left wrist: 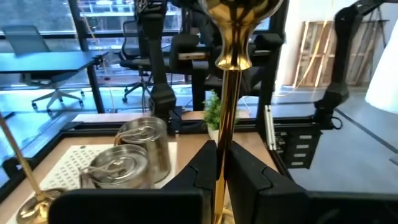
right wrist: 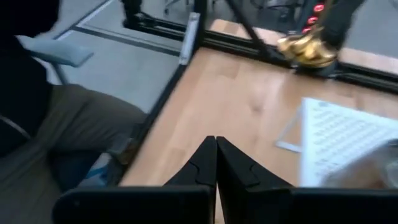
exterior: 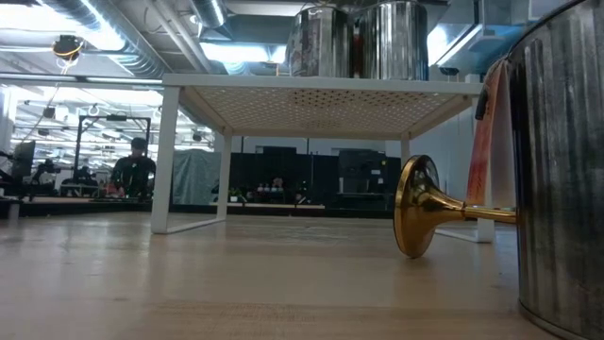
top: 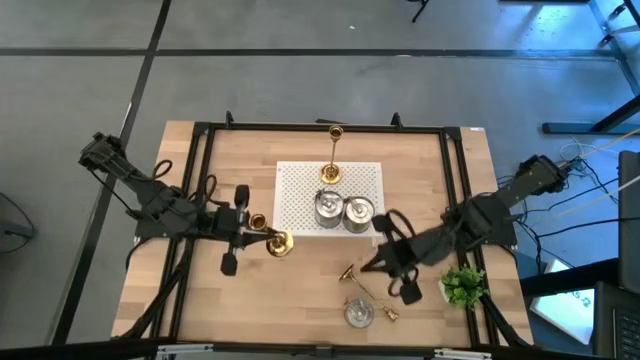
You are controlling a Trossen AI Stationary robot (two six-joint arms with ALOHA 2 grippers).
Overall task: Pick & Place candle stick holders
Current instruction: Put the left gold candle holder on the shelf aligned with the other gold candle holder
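Observation:
My left gripper (top: 262,232) is over the table's left half, shut on a slim gold candlestick (left wrist: 231,74). My right gripper (top: 380,262) hangs shut and empty over the right half, in front of the white perforated stand (top: 300,185). On the stand, a second gold candlestick (top: 332,155) stands on its base at the far side, and two silver holders (top: 328,207) (top: 358,212) sit at the near side. A third gold candlestick (top: 365,290) lies on its side on the table, its base (exterior: 415,219) facing away from the low view. A silver holder (top: 359,313) stands next to it. My left gripper pinches the candlestick's thin stem (left wrist: 225,124) between its two fingers, which come nearly level from the table's left and lie across the stem. The candlestick stands roughly upright, its flared end (left wrist: 239,12) above the fingers. Its lower end is hidden behind them.
A small green plant (top: 462,285) stands at the table's near right corner. A black frame (top: 200,130) runs round the tabletop. In the right wrist view, what looks like a person's trouser leg (right wrist: 68,124) shows beyond the table's edge. Bare wood lies at the near left.

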